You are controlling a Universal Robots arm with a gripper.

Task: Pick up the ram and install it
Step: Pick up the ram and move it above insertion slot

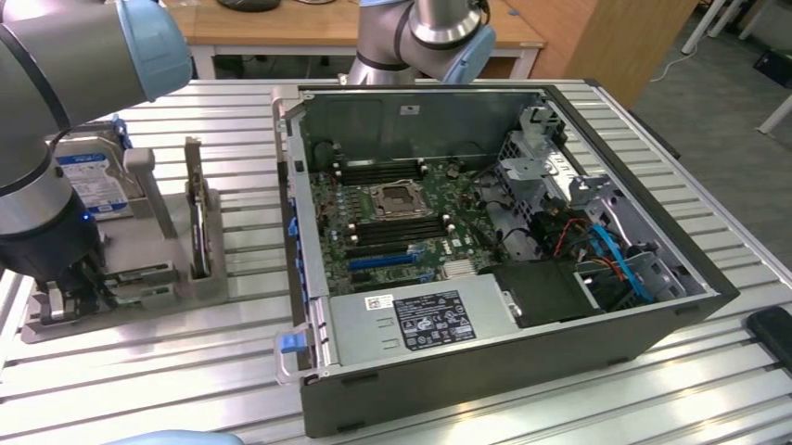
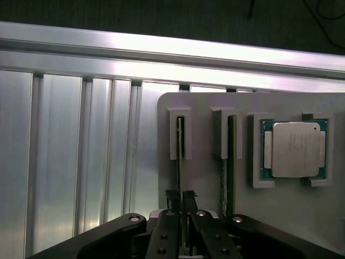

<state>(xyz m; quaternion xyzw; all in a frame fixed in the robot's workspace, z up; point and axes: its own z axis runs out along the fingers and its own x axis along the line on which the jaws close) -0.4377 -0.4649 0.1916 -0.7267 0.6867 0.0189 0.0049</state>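
Observation:
In the wrist view the ram (image 2: 179, 156) stands on edge in a slot of the grey holder (image 2: 207, 178), seen as a thin dark line. My gripper (image 2: 180, 197) is shut on its near end, one finger (image 2: 170, 195) pressed against each face. A second ram stick (image 2: 229, 162) stands in the neighbouring slot. In the exterior view my gripper (image 1: 77, 295) reaches down onto the holder (image 1: 213, 271) at that view's left, beside the open computer case (image 1: 495, 278) with its motherboard (image 1: 389, 218).
A processor chip (image 2: 294, 150) lies in a pocket of the holder. A dark expansion card (image 1: 193, 209) stands upright in the holder, with a blue-labelled hard drive (image 1: 96, 181) behind it. The slatted metal table (image 1: 223, 371) lies around the case.

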